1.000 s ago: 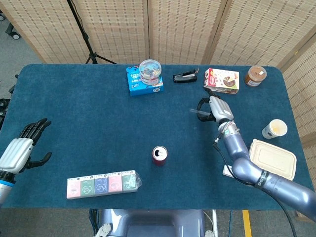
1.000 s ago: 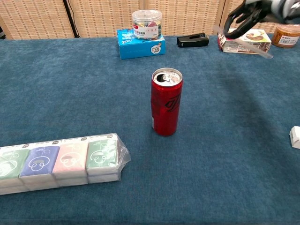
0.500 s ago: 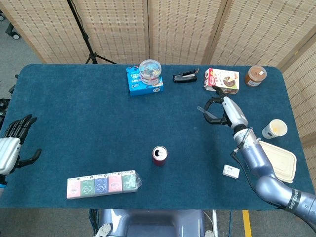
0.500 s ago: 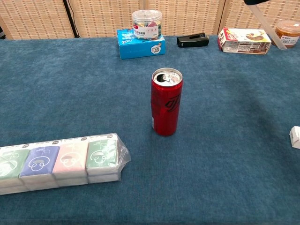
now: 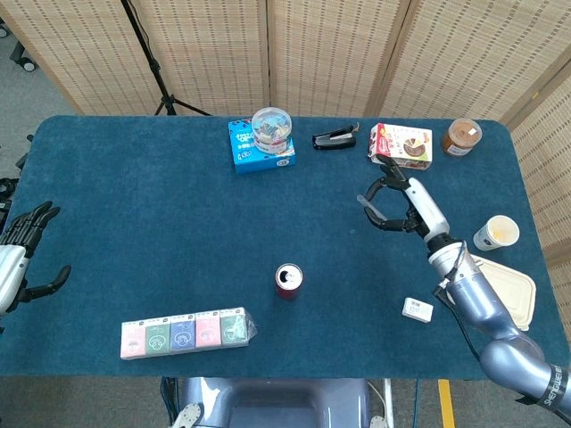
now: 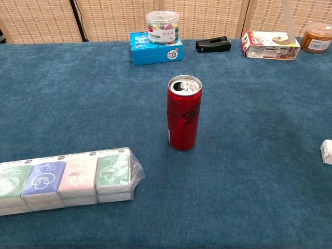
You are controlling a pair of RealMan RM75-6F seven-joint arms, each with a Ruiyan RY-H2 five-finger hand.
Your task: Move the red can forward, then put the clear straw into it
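Where carpet lies, tissue packs [image 6: 67,178] flank can [image 6: 184,112].

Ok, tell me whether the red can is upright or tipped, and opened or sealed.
Upright and opened: the red can stands on its base on the table, and the dark mouth hole shows in its silver top.

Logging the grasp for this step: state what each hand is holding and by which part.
The right hand pinches the clear straw between its fingers; where along its length cannot be told. The left hand holds nothing.
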